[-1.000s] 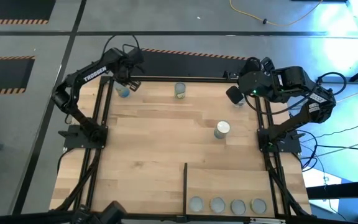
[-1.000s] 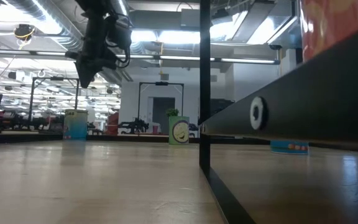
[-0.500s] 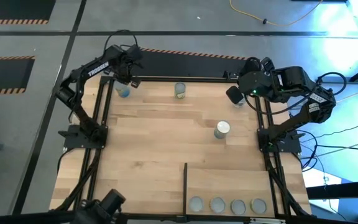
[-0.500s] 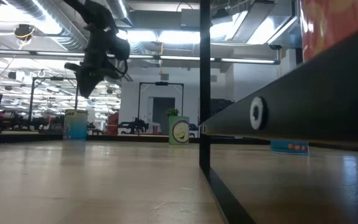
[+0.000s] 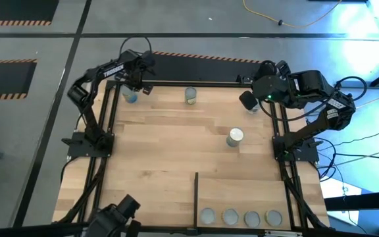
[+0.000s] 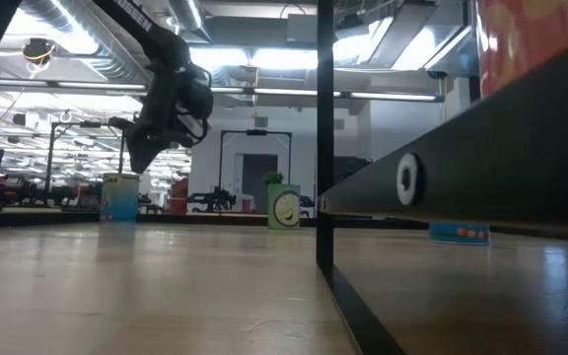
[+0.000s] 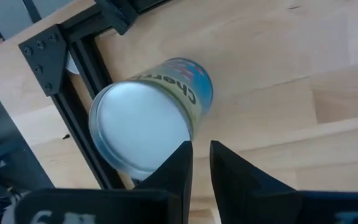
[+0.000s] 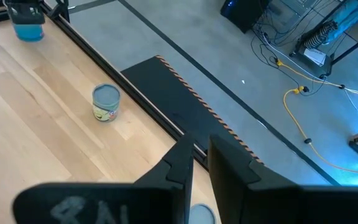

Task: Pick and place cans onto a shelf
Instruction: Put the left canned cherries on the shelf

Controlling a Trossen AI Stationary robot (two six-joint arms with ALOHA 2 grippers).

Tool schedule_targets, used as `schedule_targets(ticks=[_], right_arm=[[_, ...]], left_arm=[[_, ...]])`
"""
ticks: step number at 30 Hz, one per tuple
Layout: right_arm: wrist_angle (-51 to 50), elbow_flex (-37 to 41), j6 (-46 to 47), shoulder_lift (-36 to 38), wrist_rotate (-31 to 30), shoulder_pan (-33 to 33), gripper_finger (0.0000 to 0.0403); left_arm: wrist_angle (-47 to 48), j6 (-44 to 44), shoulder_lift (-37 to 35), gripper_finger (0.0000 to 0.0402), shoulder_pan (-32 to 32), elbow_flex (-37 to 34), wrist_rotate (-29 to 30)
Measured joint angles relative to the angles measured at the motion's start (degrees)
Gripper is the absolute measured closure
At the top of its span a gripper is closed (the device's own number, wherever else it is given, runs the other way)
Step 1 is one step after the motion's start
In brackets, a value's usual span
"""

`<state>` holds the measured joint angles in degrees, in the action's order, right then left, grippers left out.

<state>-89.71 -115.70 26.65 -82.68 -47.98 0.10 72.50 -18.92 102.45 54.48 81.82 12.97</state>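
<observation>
Hovering above the bluish can at the table's far left corner, left gripper has fingers nearly together, holding nothing, likely lining up a grasp. Right gripper waits far right, closed, empty. Shelf holds four cans.

Four cameras: one overhead, one at bench level, one on each wrist.
The high view looks straight down on the whole bench; the low view looks level across it; the left wrist camera sits close above the blue can, also seen in the high and low views.
</observation>
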Motion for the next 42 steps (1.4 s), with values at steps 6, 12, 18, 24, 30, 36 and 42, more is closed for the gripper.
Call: schedule_targets(ticks=[6, 12, 18, 24, 30, 36, 42], right_arm=[[0.07, -0.02, -0.04, -0.01, -0.01, 0.00, 0.0350], [0.15, -0.02, -0.13, -0.01, 0.00, 0.00, 0.0350], [0.15, -0.02, -0.15, -0.01, -0.01, 0.00, 0.0350], [0.15, -0.02, -0.15, -0.01, 0.01, 0.00, 0.0350], [0.15, -0.02, -0.16, -0.01, 0.01, 0.00, 0.0350], [0.15, -0.02, -0.15, -0.01, 0.01, 0.00, 0.0350], [0.15, -0.02, -0.17, -0.01, 0.03, 0.00, 0.0350]], left_arm=[[-0.51, 0.02, 0.90, 0.0353, 0.15, 0.04, 1.19], [-0.42, 0.02, 1.01, 0.0353, 0.28, 0.04, 4.89], [-0.44, 0.02, 1.01, 0.0353, 0.26, 0.04, 4.95], [-0.50, -0.85, 1.02, 0.0353, 1.22, 0.02, 5.72], [-0.80, -1.88, 2.36, 0.0353, 2.25, -0.02, 5.23], [-1.10, 0.49, 3.81, 0.0353, 2.21, 0.15, 4.46], [-0.90, 7.26, 4.33, 0.0386, 2.16, 0.22, 5.22]])
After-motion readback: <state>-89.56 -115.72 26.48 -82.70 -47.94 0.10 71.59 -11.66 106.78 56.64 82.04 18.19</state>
